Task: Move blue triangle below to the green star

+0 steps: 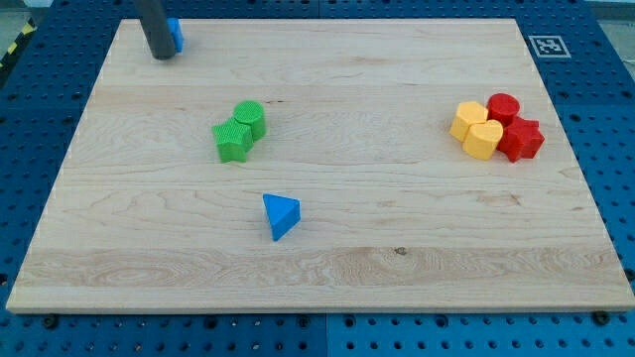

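Observation:
The blue triangle point(280, 215) lies on the wooden board below the middle, toward the view's bottom. The green star point(233, 140) sits up and to its left, touching a green cylinder point(249, 119) on its upper right. My tip point(162, 55) rests at the board's top left corner, far from the triangle and the star. It stands right against another blue block point(176, 35), whose shape is mostly hidden behind the rod.
A cluster at the view's right holds two yellow blocks point(476, 130), a red cylinder point(504, 106) and a red star point(522, 139), all touching. A marker tag point(548, 46) lies by the board's top right corner.

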`<act>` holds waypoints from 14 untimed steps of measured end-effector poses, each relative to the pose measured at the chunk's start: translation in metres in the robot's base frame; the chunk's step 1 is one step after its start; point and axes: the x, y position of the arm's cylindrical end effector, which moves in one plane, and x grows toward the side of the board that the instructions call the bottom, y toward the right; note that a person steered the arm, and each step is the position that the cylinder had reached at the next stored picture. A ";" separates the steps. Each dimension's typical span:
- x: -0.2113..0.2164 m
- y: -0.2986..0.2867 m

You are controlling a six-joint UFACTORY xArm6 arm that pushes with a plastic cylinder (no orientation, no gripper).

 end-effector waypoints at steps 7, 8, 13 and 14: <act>0.041 0.085; 0.041 0.115; 0.101 0.209; 0.103 0.216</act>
